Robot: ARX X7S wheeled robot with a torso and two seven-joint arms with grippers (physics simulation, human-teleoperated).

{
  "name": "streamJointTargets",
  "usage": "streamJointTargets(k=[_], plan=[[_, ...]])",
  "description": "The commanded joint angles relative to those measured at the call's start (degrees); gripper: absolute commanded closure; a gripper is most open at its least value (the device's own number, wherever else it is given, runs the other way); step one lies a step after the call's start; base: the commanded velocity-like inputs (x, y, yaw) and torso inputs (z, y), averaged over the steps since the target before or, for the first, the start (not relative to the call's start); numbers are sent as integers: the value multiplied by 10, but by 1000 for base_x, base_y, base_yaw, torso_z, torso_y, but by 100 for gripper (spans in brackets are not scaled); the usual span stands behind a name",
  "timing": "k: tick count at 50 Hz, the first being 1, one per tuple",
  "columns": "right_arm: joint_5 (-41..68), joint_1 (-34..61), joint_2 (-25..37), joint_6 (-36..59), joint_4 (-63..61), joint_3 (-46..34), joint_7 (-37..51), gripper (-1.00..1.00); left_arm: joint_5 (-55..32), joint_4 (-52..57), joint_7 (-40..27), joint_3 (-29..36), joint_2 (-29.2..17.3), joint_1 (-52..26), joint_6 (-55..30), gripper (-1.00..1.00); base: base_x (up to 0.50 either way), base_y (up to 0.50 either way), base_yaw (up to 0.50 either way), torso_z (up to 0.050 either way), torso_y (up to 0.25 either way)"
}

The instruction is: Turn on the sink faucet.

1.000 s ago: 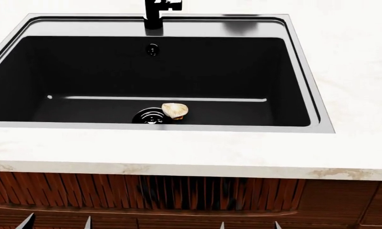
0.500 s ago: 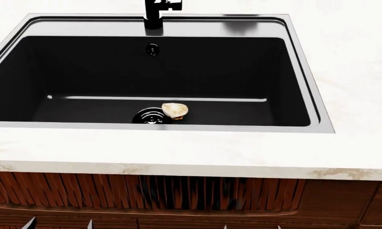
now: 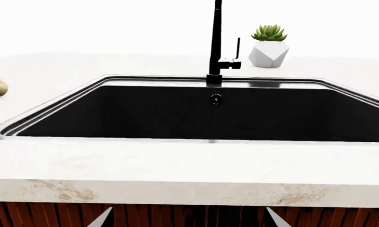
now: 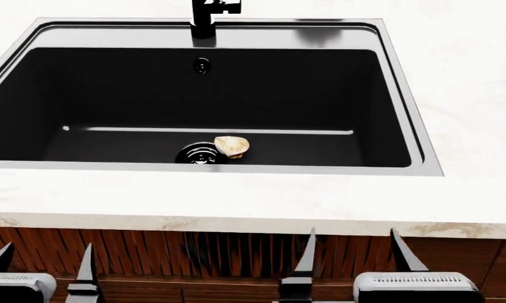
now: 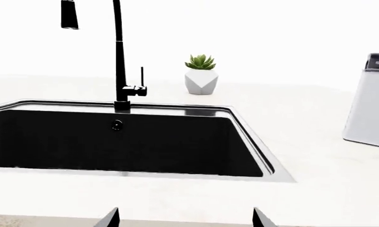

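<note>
We see a pale marbled desk (image 4: 235, 202) with ribbed dark wood cabinet fronts (image 4: 151, 252) beneath. A small succulent in a white faceted pot (image 5: 200, 75) stands far back, a grey-white knife block (image 5: 369, 111) well apart from it.

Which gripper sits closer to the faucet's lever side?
The right gripper, below the counter edge. The sink faucet has its lever on that side; the left gripper sits further off.

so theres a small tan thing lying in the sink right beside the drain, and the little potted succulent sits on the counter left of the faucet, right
Not quite. The small tan thing does lie in the sink beside the drain, but the potted succulent stands on the counter to the right of the faucet, behind its side lever, not left. The right wrist view shows it.
</note>
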Motion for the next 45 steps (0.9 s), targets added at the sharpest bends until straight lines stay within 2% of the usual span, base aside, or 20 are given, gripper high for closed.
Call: streamJointTargets(k=[1,4,6,7,8,10,12,14,18,19,23,25,29,32,37,45], plan=[[52,148,47,264,-175,39,-28,-100,-32,162,15,-14,-63,-133,-222,-100,0,0,0,0,0],[87,272,76,397,-204,63,-45,-100,-37,199,16,-12,-92,-233,-318,-100,0,0,0,0,0],[95,336,101,448,-206,61,-54,-100,-59,214,24,-32,-99,-288,-381,-100,0,0,0,0,0],[98,373,116,470,-203,57,-60,-100,-40,207,25,-2,-125,-306,-373,-100,0,0,0,0,0],[108,408,122,496,-192,63,-70,-100,-56,188,38,-15,-120,-335,-390,-100,0,0,0,0,0],[107,447,137,494,-157,56,-79,-100,-67,158,43,-32,-116,-383,-411,-100,0,0,0,0,0],[115,501,136,500,-106,56,-92,-100,-60,117,53,0,-135,-442,-422,-100,0,0,0,0,0],[97,556,166,483,-47,2,-104,-100,-75,72,62,-14,-127,-515,-460,-100,0,0,0,0,0],[95,644,180,479,58,-46,-137,-100,-65,1,71,23,-137,-595,-462,-100,0,0,0,0,0],[89,672,178,469,94,-58,-139,-100,-50,-30,74,62,-147,-608,-445,-100,0,0,0,0,0],[78,721,179,458,158,-95,-153,-100,-47,-99,78,67,-137,-650,-433,-100,0,0,0,0,0],[65,724,196,450,160,-137,-163,-100,-42,-120,91,91,-148,-667,-427,-100,0,0,0,0,0],[56,748,197,442,198,-159,-169,-100,-31,-176,103,111,-160,-705,-412,-100,0,0,0,0,0],[54,775,188,415,249,-157,-173,-100,-27,-217,105,115,-158,-722,-399,-100,0,0,0,0,0],[79,780,173,427,273,-122,-182,-100,-24,-242,106,117,-157,-739,-391,-100,0,0,0,0,0],[68,790,184,419,271,-151,-189,-100,-23,-275,113,126,-157,-747,-382,-100,0,0,0,0,0]])
